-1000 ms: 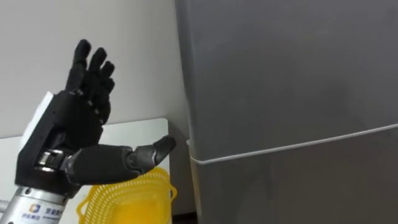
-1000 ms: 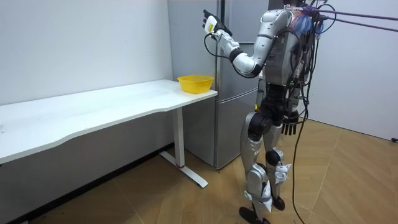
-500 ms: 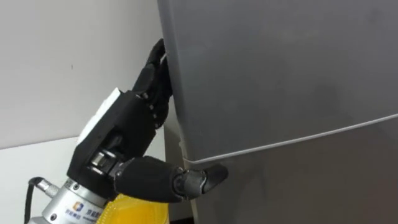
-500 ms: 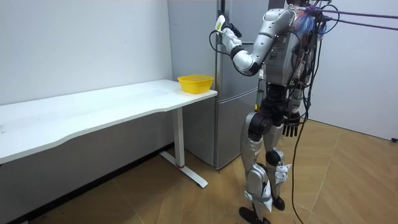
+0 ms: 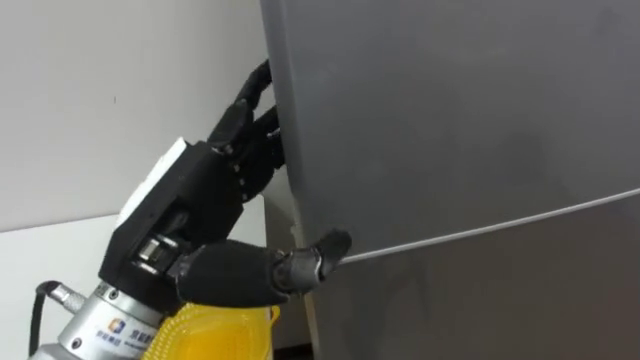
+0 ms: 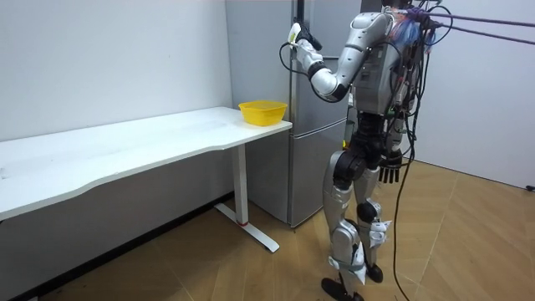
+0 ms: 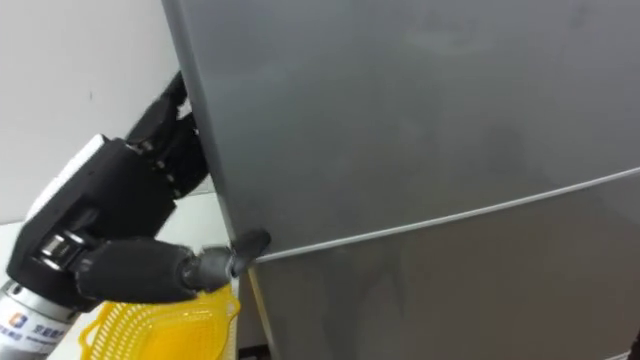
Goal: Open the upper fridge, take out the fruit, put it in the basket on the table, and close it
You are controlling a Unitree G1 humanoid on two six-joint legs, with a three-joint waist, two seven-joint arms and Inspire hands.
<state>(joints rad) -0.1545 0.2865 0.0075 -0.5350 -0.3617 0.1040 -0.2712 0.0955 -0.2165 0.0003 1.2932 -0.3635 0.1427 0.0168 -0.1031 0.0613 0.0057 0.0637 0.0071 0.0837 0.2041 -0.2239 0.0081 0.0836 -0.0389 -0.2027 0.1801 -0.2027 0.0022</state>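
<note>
1. One grey fridge [image 6: 261, 75] stands just beside the end of a white table [image 6: 125, 150], and the robot faces it.
2. Left hand [image 5: 190, 220] is still open at the upper fridge door [image 5: 450, 120]: fingers [image 5: 250, 105] hook round its left edge, tips hidden, and the thumb sticks out in front near the seam.
3. Right hand [image 6: 389, 172] hangs at the hip, fingers relaxed.
4. A yellow basket [image 6: 262, 111] sits on the table's end, near the fridge.

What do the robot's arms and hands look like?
The left hand is black and boxy, with a white tag on its back. Its wrist is a silver cuff bearing a small blue and orange mark, with a black cable beside it. In the room view the left arm has silver-grey shells with dark joints, and the right hand is black too.
</note>
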